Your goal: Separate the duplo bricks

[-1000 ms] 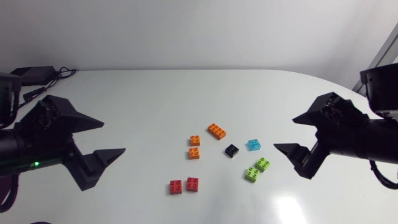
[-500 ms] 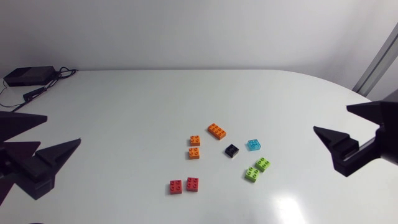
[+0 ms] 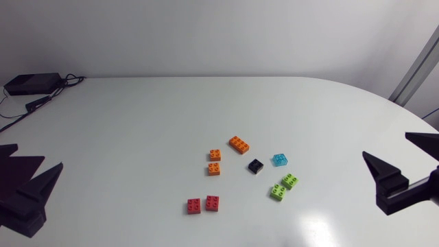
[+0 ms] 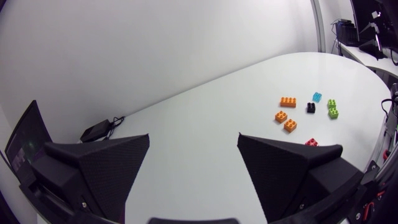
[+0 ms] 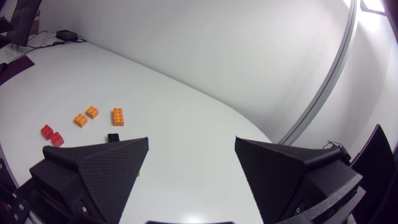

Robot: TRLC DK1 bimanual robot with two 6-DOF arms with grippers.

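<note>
Mid-table [image 3: 137,123]: long orange brick [image 3: 239,144], long axis diagonal; 2 small orange bricks [image 3: 215,155]; black brick [image 3: 256,165]; blue brick [image 3: 279,160]; 2 green bricks [image 3: 289,181]; 2 red bricks [image 3: 194,205]. Left gripper [image 3: 39,156] and right gripper [image 3: 385,144] sit at the sides, fingers spread, holding nothing.

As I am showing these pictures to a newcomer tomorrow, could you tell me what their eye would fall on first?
Most likely the bright bricks scattered near the middle of the white table: orange bricks, red bricks, green bricks, a blue brick and a black brick. Next, the left gripper and right gripper, black, open and empty at the table's side edges.
</note>
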